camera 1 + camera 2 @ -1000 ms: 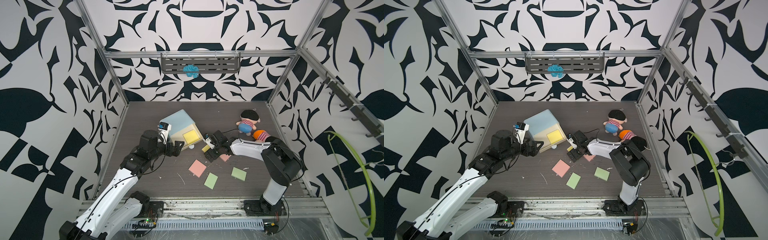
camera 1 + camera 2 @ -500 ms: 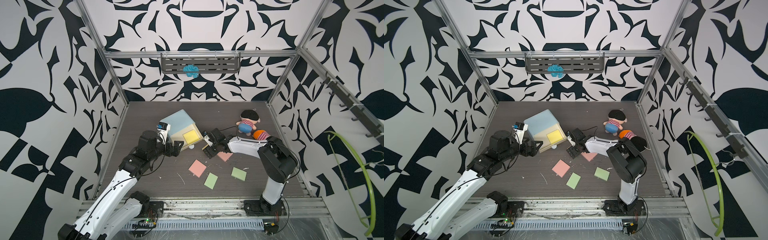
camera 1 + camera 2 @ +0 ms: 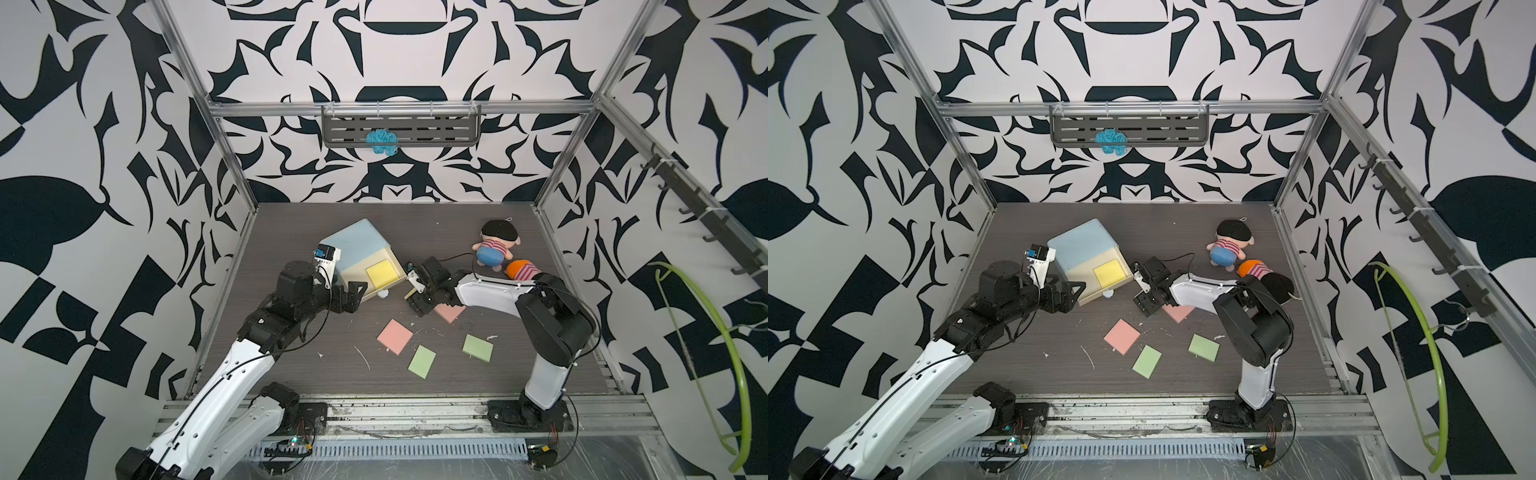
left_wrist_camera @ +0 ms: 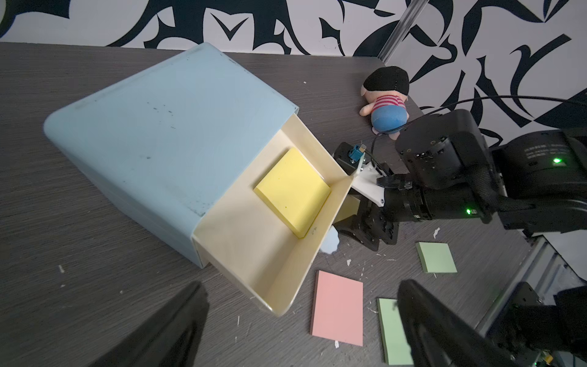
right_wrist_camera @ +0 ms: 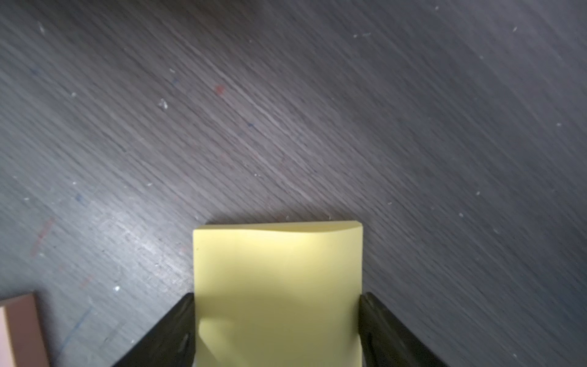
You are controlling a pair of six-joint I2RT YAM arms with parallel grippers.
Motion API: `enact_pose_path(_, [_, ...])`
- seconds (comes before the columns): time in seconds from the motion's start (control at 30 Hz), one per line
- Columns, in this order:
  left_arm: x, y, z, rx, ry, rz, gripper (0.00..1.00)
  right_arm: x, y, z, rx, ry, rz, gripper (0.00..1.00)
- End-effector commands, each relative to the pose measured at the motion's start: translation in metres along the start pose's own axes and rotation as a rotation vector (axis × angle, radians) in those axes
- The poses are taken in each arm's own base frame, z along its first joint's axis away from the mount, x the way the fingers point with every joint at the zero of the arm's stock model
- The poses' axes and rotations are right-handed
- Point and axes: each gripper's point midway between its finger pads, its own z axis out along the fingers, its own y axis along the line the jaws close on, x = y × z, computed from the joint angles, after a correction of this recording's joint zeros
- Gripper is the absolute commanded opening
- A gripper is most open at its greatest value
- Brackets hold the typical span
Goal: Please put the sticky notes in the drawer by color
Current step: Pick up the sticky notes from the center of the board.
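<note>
The pale blue drawer (image 3: pixel 357 245) (image 4: pixel 158 127) stands left of centre with its top cream drawer pulled out; one yellow pad (image 3: pixel 381 272) (image 4: pixel 292 193) lies inside. My right gripper (image 3: pixel 417 297) (image 5: pixel 276 317) is low at the table just right of it, both jaws pressed on the sides of a second yellow pad (image 5: pixel 278 270), whose top sheet buckles. Loose sticky notes lie in front: two pink (image 3: pixel 395 336) (image 3: pixel 450 311) and two green (image 3: pixel 422 361) (image 3: pixel 478 348). My left gripper (image 3: pixel 353 297) (image 4: pixel 298 295) hangs open by the drawer's front corner, holding nothing.
Two plush toys (image 3: pixel 496 245) (image 3: pixel 521 270) lie at the back right, close to the right arm. A grey shelf with a blue tuft (image 3: pixel 380 141) hangs on the back wall. Small white scraps litter the dark table (image 3: pixel 291 232).
The right gripper's jaws have narrowed onto the yellow pad, and the right arm has shifted slightly toward the drawer. The left arm has stayed put, open.
</note>
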Motion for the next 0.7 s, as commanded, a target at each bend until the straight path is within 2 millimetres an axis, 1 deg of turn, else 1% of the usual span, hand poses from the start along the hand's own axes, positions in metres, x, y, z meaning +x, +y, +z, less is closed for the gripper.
enact_pose_path(0.0, [0.007,0.001,0.001,0.0,0.015,0.001,0.99,-0.006,-0.001,-0.011,0.008,-0.022,0.008,0.81])
enact_pose_path(0.17, [0.007,0.001,0.001,-0.001,0.016,0.0,0.99,-0.011,-0.005,-0.016,0.012,-0.043,0.022,0.81])
enact_pose_path(0.33, [0.006,0.0,0.002,0.001,0.016,0.001,0.99,-0.005,-0.009,-0.01,0.014,-0.014,0.041,0.94])
enact_pose_path(0.43, [0.006,0.001,0.001,0.0,0.016,0.002,0.99,0.001,-0.01,-0.004,0.015,0.019,0.053,0.97])
enact_pose_path(0.6, [0.007,0.001,0.001,0.001,0.017,0.002,0.99,0.011,-0.008,0.002,0.009,0.05,0.073,0.98])
enact_pose_path(0.67, [0.008,0.001,0.002,0.001,0.019,0.001,0.99,0.013,-0.007,0.003,0.007,0.053,0.079,0.96])
